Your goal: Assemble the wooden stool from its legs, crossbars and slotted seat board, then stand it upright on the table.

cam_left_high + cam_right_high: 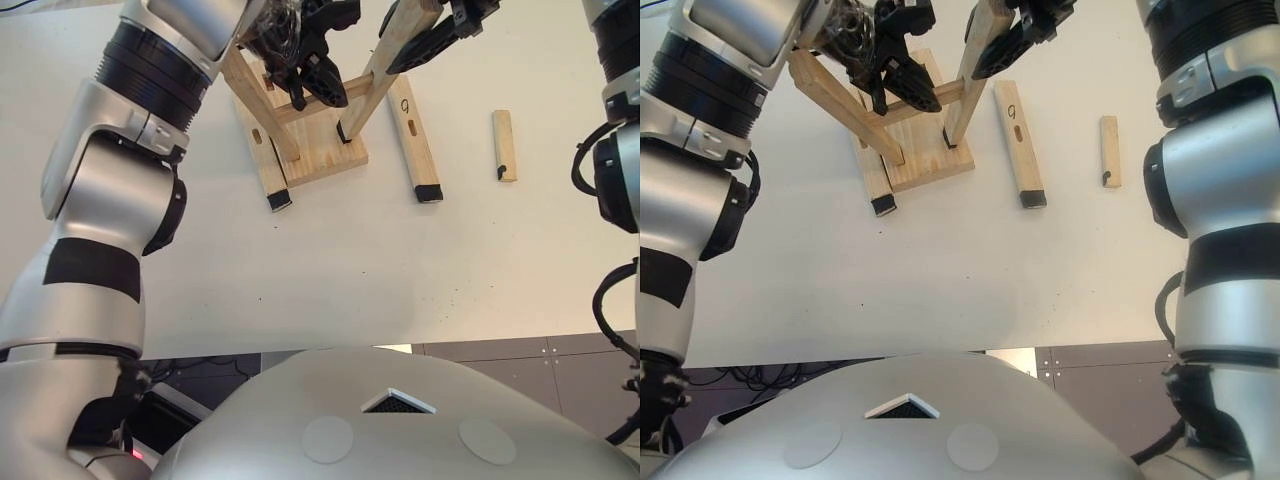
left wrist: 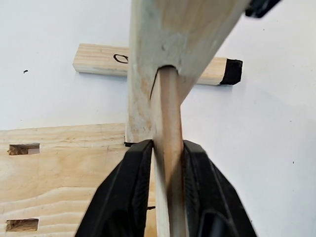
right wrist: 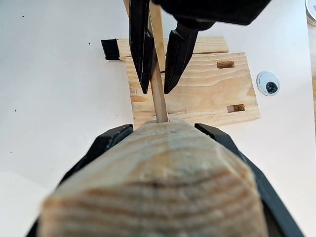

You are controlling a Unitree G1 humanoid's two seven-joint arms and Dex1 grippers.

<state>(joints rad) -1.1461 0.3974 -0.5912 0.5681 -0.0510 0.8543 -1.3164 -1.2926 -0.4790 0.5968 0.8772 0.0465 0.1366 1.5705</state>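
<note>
The crossbar [image 2: 168, 98] is clamped between the fingers of the left gripper [image 2: 167, 148], its end entering the leg [image 1: 385, 75] grasped by the right gripper [image 1: 437, 38] on the seat board [image 1: 325, 158]; bar and hole should be kept aligned while pressed.

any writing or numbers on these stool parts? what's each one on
"9", handwritten in black, on the loose pale wooden leg with a black tip lying flat on the white table.
Dark mark at the end of the short loose wooden bar: too small to read.
No other text visible.
</note>
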